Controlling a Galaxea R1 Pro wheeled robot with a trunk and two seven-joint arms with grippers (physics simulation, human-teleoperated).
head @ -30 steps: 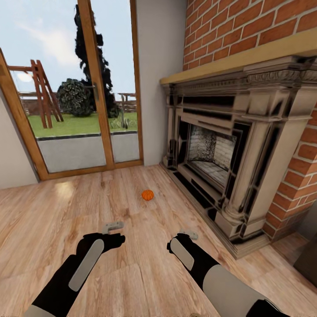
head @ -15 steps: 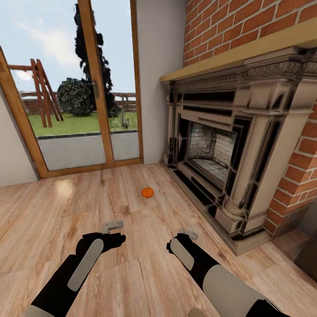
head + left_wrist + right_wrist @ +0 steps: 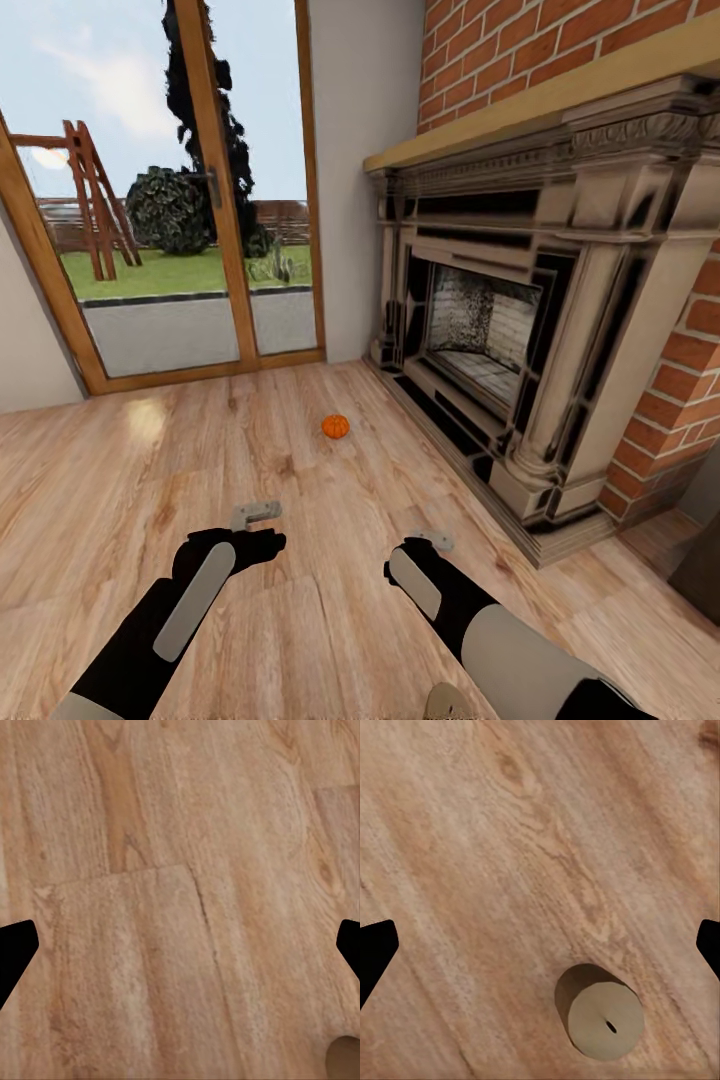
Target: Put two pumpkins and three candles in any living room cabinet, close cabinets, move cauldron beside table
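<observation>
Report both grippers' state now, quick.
Left gripper: open, jaws spread wide, holding nothing.
Right gripper: open, holding nothing, above a candle on the floor.

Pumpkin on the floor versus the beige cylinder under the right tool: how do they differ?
The pumpkin is bright orange; the cylinder is pale beige. The pumpkin is round and ribbed; the cylinder is smooth with a flat end that has a small dark mark at its centre, perhaps a candle's wick. The pumpkin sits farther out, near the fireplace; the cylinder lies directly beneath the right tool. Both rest on the wood floor, ungrasped.
</observation>
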